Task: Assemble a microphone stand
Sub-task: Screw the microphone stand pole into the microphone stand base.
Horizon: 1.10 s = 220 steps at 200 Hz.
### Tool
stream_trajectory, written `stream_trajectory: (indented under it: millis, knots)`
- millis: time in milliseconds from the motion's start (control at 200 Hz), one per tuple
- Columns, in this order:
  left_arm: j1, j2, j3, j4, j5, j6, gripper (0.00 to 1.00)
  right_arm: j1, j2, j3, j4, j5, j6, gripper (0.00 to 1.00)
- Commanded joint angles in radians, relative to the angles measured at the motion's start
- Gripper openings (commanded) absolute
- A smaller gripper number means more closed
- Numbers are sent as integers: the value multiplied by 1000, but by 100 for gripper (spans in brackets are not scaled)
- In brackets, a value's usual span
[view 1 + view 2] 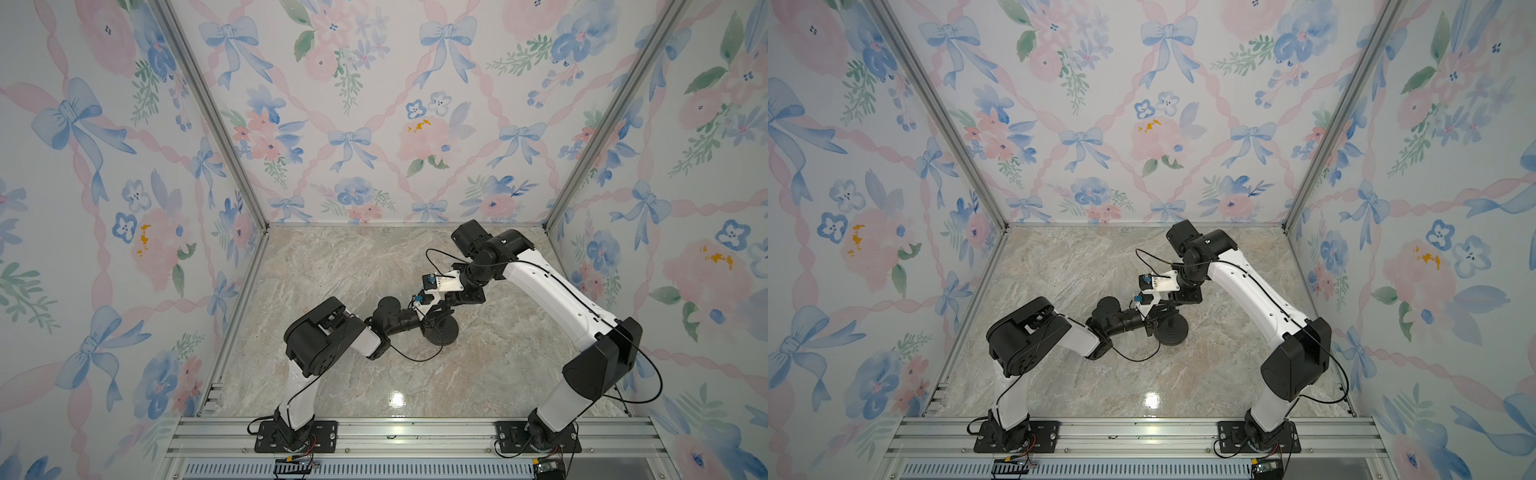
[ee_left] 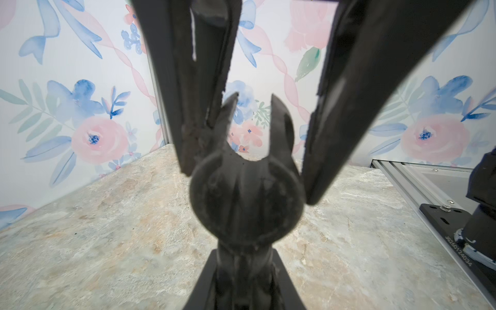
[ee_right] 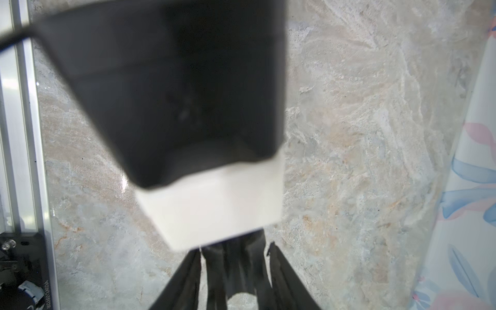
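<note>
The microphone stand is matte black. Its disc base [image 1: 445, 332] [image 1: 1175, 334] lies on the marble floor mid-table, and the thin rod rises from the disc's middle. My left gripper [image 1: 432, 319] [image 2: 244, 255] is shut on the rod just under the forked clip head [image 2: 247, 193]. My right gripper [image 1: 442, 309] [image 3: 234, 251] reaches in from the far side. Its fingers [image 2: 185, 112] flank the clip head [image 3: 236, 271], with thin slits of light showing beside it. Whether the rod is seated in the base is hidden.
The left wrist's black-and-white housing [image 3: 188, 107] fills much of the right wrist view. An aluminium rail [image 1: 415, 432] with both arm mounts runs along the front edge. The right arm's base plate [image 2: 442, 214] sits nearby. Floral walls enclose three sides.
</note>
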Motion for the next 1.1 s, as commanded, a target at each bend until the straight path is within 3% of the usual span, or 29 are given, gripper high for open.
stream_trajectory:
  millis: [0,190,485,880,1095]
  knots:
    - [14,-13,-10,-16,-12,-7,11,-1,14,5,-16,9,146,34]
    - [16,-18,-8,-17,-33,-14,25,45,32,-44,-6,90,390,26]
    - [16,-16,6,-17,-51,-26,33,104,78,-62,-64,255,891,23]
    - [16,-18,11,-16,-66,-30,36,141,37,-120,-11,186,1320,26]
    - [16,-15,19,-16,-66,-34,36,146,55,-85,4,135,1439,25]
